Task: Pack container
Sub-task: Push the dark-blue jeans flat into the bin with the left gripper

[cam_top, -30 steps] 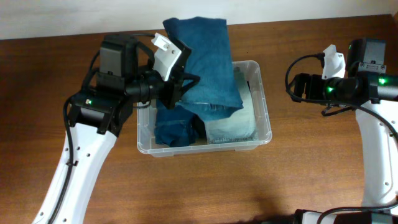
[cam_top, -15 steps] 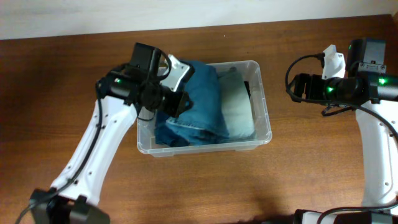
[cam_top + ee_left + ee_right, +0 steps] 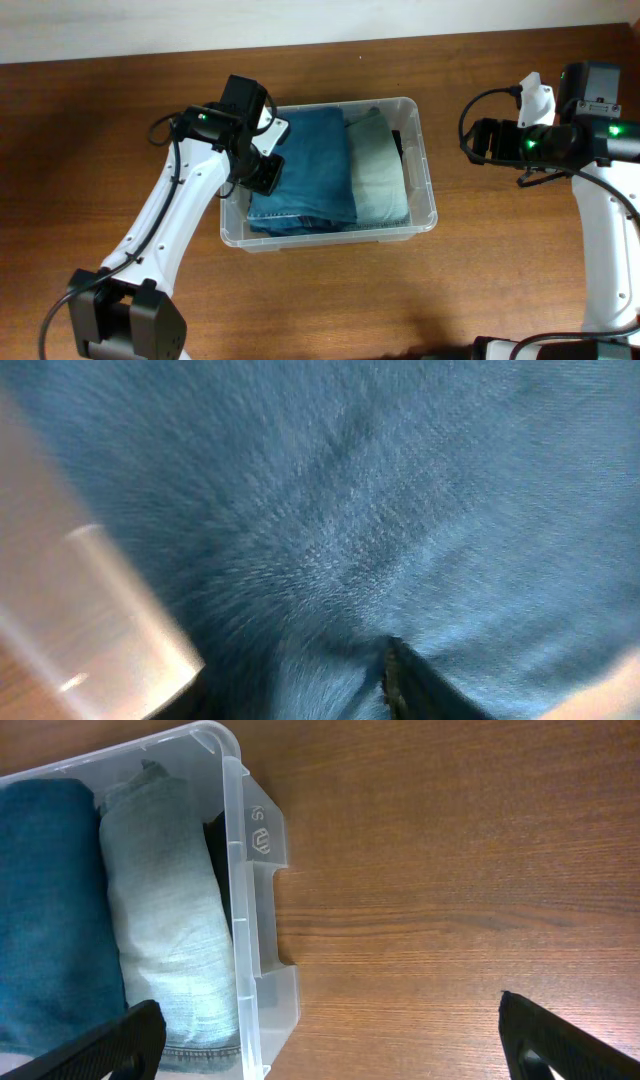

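Observation:
The clear plastic container stands mid-table. A folded pair of dark blue jeans lies in its left half and a folded pair of light blue jeans in its right half. My left gripper is down inside the container at the left wall, opening to let go of the dark blue jeans. My right gripper is open and empty, over the table right of the container. The right wrist view shows its fingers, the container's end wall and the light jeans.
A black item is wedged between the light jeans and the container's right wall; it also shows in the right wrist view. The brown wooden table surrounds the container. A pale wall runs along the table's far edge.
My left gripper has come down and moved left with the dark blue jeans. The jeans went from hanging above the container to lying flat in its left half. The right arm has not moved.

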